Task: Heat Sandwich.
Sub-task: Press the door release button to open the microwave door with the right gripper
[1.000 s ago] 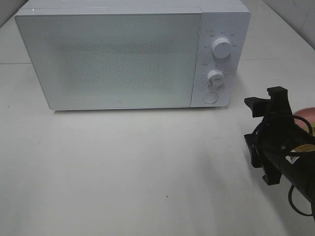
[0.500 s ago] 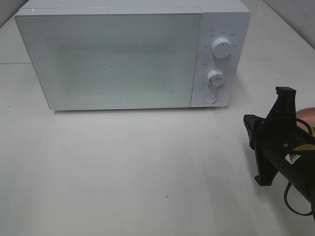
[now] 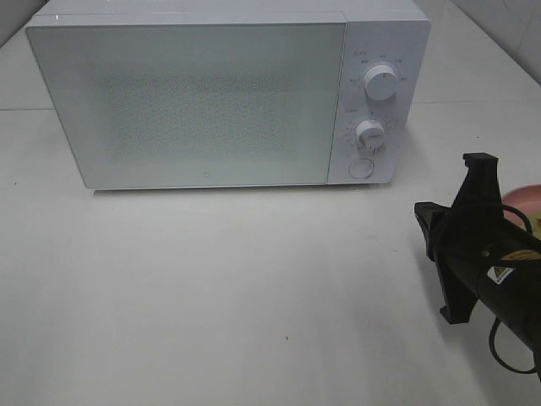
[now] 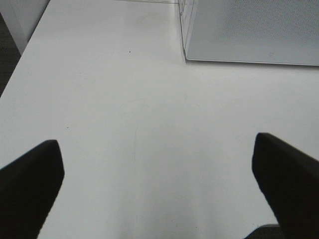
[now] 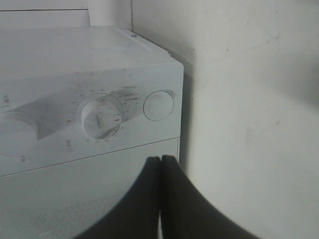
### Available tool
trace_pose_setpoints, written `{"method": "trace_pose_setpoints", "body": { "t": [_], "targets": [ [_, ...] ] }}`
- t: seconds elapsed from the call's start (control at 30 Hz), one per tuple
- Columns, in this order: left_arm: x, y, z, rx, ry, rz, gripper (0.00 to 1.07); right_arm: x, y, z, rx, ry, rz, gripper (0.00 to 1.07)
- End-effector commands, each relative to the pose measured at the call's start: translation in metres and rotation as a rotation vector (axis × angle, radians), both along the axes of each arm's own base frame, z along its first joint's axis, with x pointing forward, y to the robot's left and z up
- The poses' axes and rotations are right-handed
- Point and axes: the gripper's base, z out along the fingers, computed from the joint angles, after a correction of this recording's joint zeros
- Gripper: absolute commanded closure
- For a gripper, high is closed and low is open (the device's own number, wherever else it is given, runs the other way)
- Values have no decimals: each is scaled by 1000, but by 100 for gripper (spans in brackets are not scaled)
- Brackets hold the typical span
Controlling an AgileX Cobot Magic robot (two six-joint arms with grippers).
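Microwave (image 3: 186, 101): white, door shut, two knobs and a round button (image 3: 362, 167) on its right-hand panel. It stands on the white counter (image 3: 211, 296).
Right claw (image 5: 160, 163): fingers pressed together with nothing between them, pointed towards the control panel and clear of it.
Left claw (image 4: 157, 147): spread wide, holding nothing, over the counter.
Pink plate (image 3: 522, 201): only the rim shows, behind the right arm.
Sandwich: hidden by that arm, cannot be made out.

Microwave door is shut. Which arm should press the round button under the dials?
Right: the right gripper, fingers shut, faces the round button; the left gripper hangs open by the microwave's far corner.
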Motion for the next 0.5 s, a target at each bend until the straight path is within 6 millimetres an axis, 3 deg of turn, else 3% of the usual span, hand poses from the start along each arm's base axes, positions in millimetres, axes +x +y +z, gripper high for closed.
{"method": "trace_pose_setpoints", "body": {
  "t": [0.03, 0.5],
  "targets": [
    [-3, 0, 0, -5, -28, 4, 9, 7, 8, -3, -15, 9, 21, 107],
    [-3, 0, 0, -5, -28, 4, 9, 33, 31, -22, -5, 34, 36, 107]
  ]
}}
